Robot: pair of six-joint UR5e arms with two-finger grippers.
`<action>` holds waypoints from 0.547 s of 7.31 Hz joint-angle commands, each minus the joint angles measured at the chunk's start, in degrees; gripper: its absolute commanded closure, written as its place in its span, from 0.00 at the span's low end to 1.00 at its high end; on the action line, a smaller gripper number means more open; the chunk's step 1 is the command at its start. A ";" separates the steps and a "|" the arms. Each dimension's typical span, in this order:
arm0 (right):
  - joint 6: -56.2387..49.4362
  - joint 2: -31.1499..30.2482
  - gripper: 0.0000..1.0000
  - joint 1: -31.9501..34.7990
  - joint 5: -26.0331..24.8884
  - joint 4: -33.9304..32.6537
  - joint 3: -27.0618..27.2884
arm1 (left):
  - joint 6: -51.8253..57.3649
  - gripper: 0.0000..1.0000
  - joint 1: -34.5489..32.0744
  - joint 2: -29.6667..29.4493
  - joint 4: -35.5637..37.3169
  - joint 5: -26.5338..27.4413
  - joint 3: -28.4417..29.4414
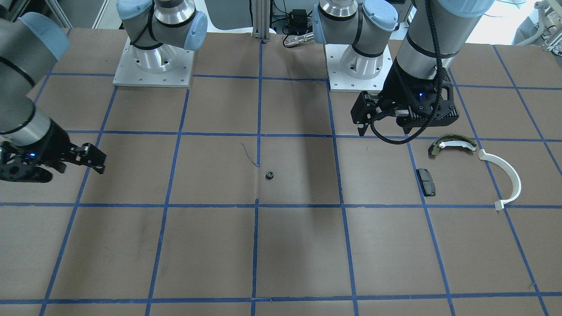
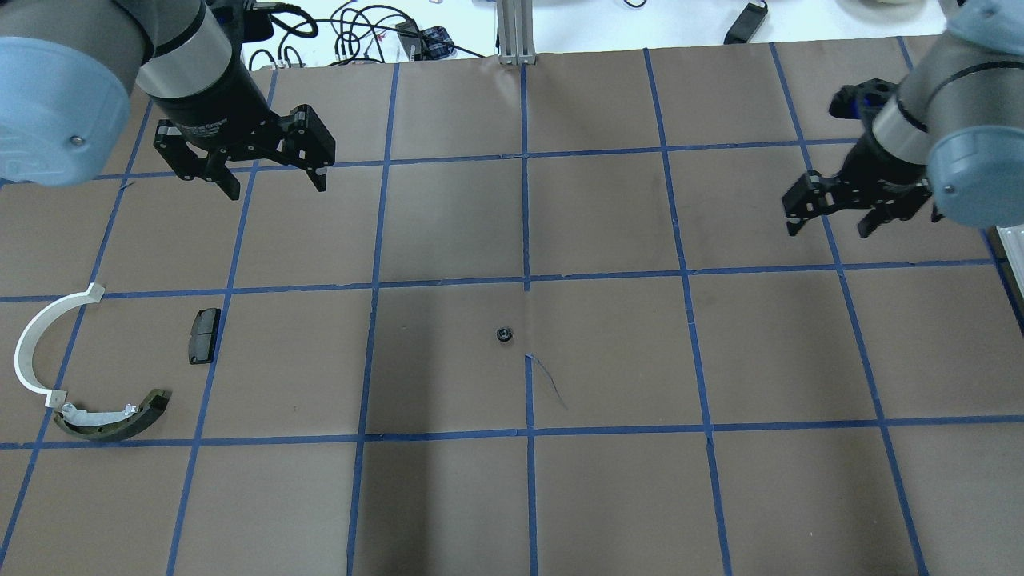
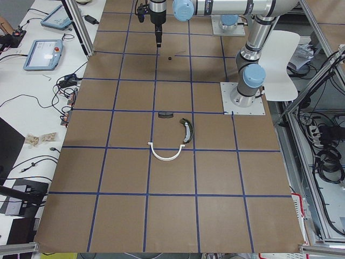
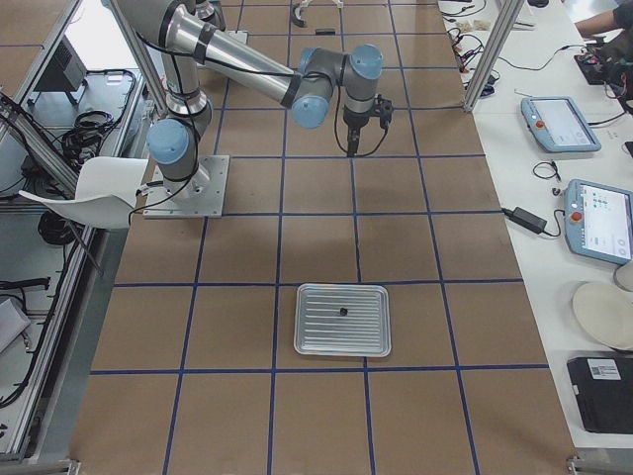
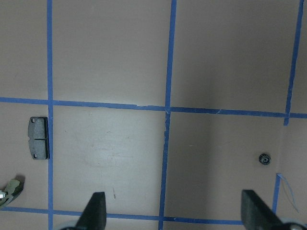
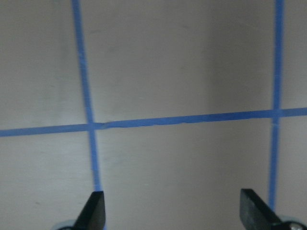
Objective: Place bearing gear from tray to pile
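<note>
A small black round bearing gear lies on the brown mat at the table's middle; it also shows in the front view and the left wrist view. A metal tray holding one small dark part shows only in the right side view. The pile lies at the robot's left: olive shoe, white arc, black pad. My left gripper is open and empty, raised over the mat at the left. My right gripper is open and empty, raised over bare mat at the right.
Blue tape lines grid the mat. The two arm base plates stand at the robot's edge. An aluminium post and cables sit past the far edge. Tablets lie on the side bench.
</note>
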 commanded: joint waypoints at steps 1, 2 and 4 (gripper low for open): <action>-18.77 0.42 0.00 -11.82 -2.09 -0.63 -0.19 | -0.15 0.00 -0.05 -0.20 0.00 -0.18 -0.04; -23.62 0.60 0.00 -16.30 -1.92 -0.72 -0.28 | -0.06 0.00 0.12 -0.20 0.00 -0.26 -0.04; -32.41 5.05 0.00 -22.99 -2.09 -7.09 -0.80 | -0.23 0.00 0.04 -0.28 0.00 -0.35 -0.04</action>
